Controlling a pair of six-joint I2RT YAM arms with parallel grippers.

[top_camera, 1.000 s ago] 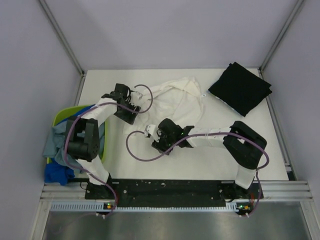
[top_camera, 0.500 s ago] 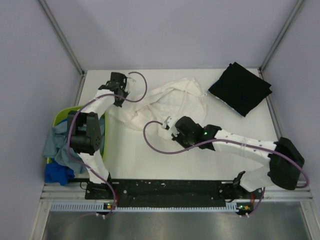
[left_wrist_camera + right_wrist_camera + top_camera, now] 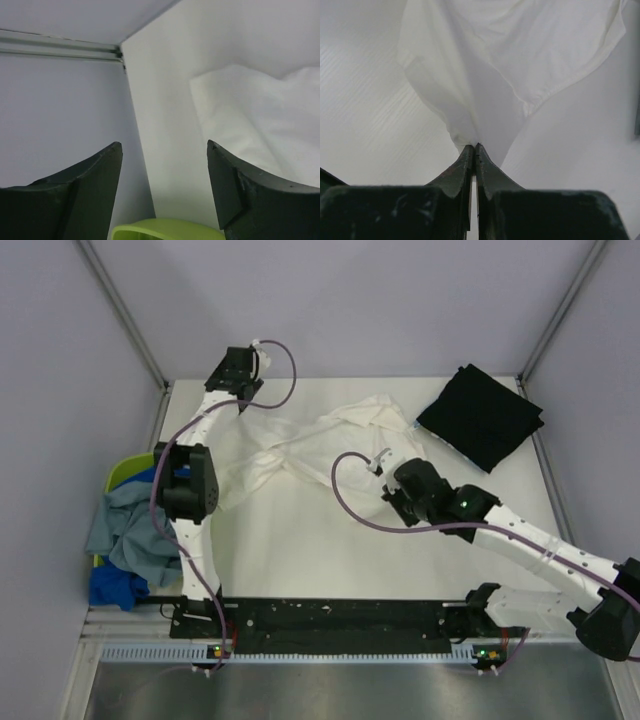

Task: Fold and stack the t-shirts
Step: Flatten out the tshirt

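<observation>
Spreading the white t-shirt (image 3: 300,445) flat was judged the step in hand — it lay rumpled and unfolded across the middle of the table (image 3: 330,560). A bunch of its cloth was pinched between the closed fingers of the right gripper (image 3: 474,150). The left gripper (image 3: 164,146) was held wide apart with nothing in it, the shirt's edge just beside it. A grip on that far-left edge would be called for next — then an outward pull. A folded black t-shirt (image 3: 481,416) lay at the far right.

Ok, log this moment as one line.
left hand: open, empty | right hand: shut on large white cloth t-shirt | folded black cloth t-shirt: far right corner
</observation>
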